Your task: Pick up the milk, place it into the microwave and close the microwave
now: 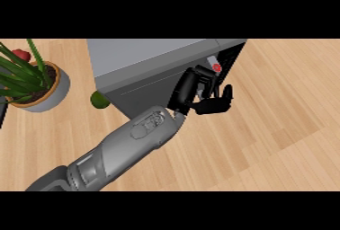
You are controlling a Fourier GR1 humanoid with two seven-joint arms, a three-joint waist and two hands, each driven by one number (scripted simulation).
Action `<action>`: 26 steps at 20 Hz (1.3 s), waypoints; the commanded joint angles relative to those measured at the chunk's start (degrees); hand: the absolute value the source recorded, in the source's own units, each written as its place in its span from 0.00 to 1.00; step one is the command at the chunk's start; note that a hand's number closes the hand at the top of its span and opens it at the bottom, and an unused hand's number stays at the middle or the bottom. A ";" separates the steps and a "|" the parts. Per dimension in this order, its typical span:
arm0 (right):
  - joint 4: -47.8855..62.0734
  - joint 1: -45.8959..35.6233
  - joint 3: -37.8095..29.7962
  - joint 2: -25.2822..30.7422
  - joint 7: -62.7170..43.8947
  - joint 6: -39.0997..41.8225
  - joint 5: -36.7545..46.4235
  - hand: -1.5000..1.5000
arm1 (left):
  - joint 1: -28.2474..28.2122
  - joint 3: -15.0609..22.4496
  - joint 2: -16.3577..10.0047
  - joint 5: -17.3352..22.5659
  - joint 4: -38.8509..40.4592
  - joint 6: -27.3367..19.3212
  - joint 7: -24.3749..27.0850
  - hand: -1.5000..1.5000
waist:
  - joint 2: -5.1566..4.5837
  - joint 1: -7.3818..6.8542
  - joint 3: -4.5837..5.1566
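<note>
I am in a kitchen: a pale wood-plank counter (279,134) spreads below me, a grey microwave (143,63) stands on it, a potted plant (53,92) sits at its left.

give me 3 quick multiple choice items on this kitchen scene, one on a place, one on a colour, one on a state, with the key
1. Where is the left hand?
A at the view's far left edge
B by the right end of the microwave
C in the view's top right corner

2. What colour is the small round thing beside the microwave's left side?
A green
B blue
C white

3. How does the plant pot stand?
A tipped on its side
B upside down
C upright

Key:
1 B, the hand is raised against the microwave's front, near the dark opening at its right end.
2 A, it shows plainly green against the wooden counter.
3 C, its rim faces up, with soil inside and leaves rising from it.
</note>
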State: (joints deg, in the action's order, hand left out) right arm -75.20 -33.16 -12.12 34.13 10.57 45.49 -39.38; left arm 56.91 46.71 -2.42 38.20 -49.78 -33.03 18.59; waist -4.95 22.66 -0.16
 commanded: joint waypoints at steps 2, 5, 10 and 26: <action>1.00 -0.97 -0.59 1.42 -0.64 0.79 -1.03 0.00 | 4.97 -0.54 2.29 0.88 3.52 0.69 -0.34 1.00 | -0.90 1.45 -0.08; 1.81 -1.65 -0.75 1.53 -0.78 1.16 -1.95 0.00 | 5.25 -0.22 2.28 0.83 3.45 -0.37 0.07 1.00 | -1.09 1.37 -0.17; 2.34 -2.92 -0.56 1.71 -1.52 1.23 -3.04 0.00 | 5.33 -0.05 2.27 1.79 3.03 -1.57 0.67 1.00 | -0.97 1.51 -0.07; 5.38 -3.58 -3.76 5.40 -2.60 1.37 -6.19 0.00 | 3.14 -5.05 2.29 7.28 9.13 -10.40 0.18 1.00 | -0.75 -3.25 -0.08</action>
State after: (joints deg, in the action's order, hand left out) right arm -70.42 -36.80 -14.71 38.68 7.86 47.21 -45.01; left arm 58.79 47.33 0.13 43.87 -48.37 -40.31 19.73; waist -5.31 21.29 -0.28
